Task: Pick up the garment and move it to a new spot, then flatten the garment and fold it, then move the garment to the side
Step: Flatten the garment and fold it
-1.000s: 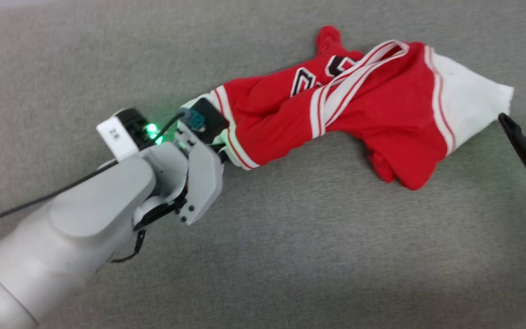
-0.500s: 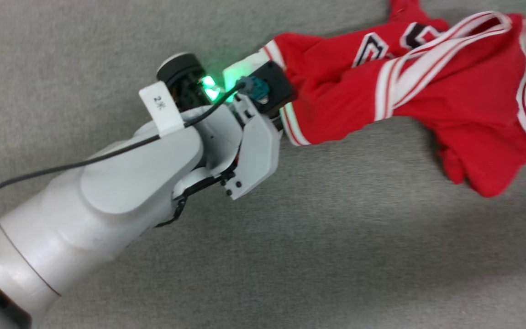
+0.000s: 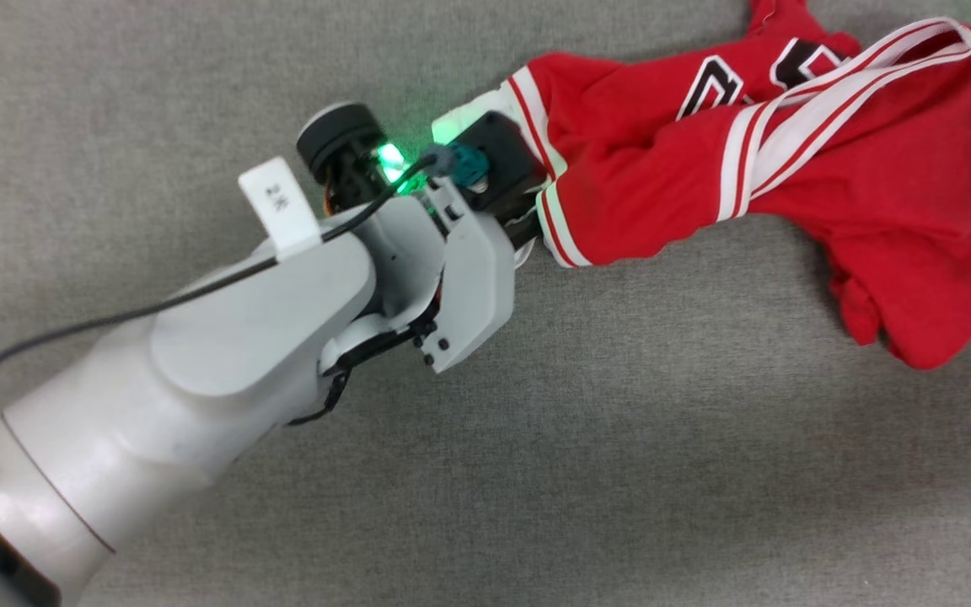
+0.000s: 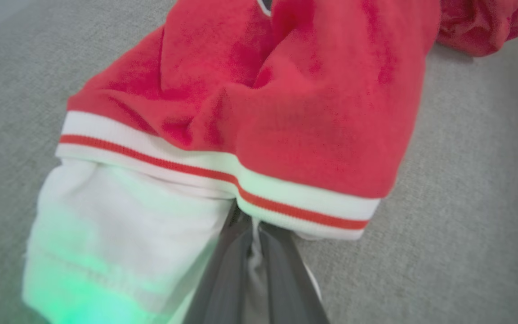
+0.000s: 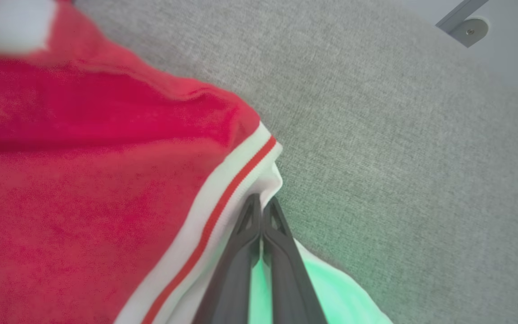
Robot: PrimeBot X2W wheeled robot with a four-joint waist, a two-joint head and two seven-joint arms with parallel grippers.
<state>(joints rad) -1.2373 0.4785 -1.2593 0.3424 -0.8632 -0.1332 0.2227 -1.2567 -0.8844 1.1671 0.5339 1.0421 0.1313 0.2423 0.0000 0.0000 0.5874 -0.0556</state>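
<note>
Currently the garment, soft red knit with white sleeves and striped ribbed trim, lies bunched in folds at 1 to 2 o'clock in the head view. It rests on a flat grey woven surface. A metal bracket shows at 1 o'clock in the right wrist view. From 8 o'clock the left arm extends, and the left gripper is clamped on a white sleeve. The right gripper is closed, pinching white cloth beside the trim.

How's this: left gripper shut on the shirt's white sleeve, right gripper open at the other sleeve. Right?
Wrong on the right gripper: the right wrist view shows it shut on the other sleeve of the shirt. The left gripper is shut on its white sleeve, as said.
</note>
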